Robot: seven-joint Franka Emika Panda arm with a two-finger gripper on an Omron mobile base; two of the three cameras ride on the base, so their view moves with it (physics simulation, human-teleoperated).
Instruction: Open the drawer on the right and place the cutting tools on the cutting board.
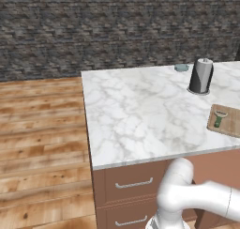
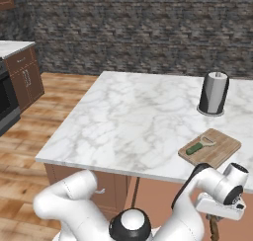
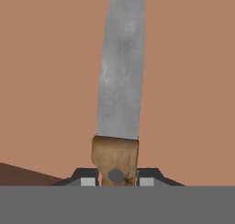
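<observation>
In the hand view my gripper (image 3: 116,179) is shut on the tan wooden handle of a knife (image 3: 120,81). Its grey blade points away from the hand over the plain brown inside of the drawer (image 3: 188,81). From the right base camera the gripper (image 2: 215,221) hangs low, below the counter's front edge, with the brown handle sticking down from it. The tan cutting board (image 2: 211,148) (image 1: 228,121) lies on the marble countertop near its front right. On it rests a peeler (image 2: 199,146) (image 1: 219,118) with a dark green handle.
A tall grey cylinder (image 1: 201,76) (image 2: 214,93) stands upright behind the board. A small blue-green object (image 1: 181,67) sits at the counter's far edge. Closed drawers with silver handles (image 1: 133,182) are at the counter's left front. A dark oven and cabinets (image 2: 15,94) stand far left.
</observation>
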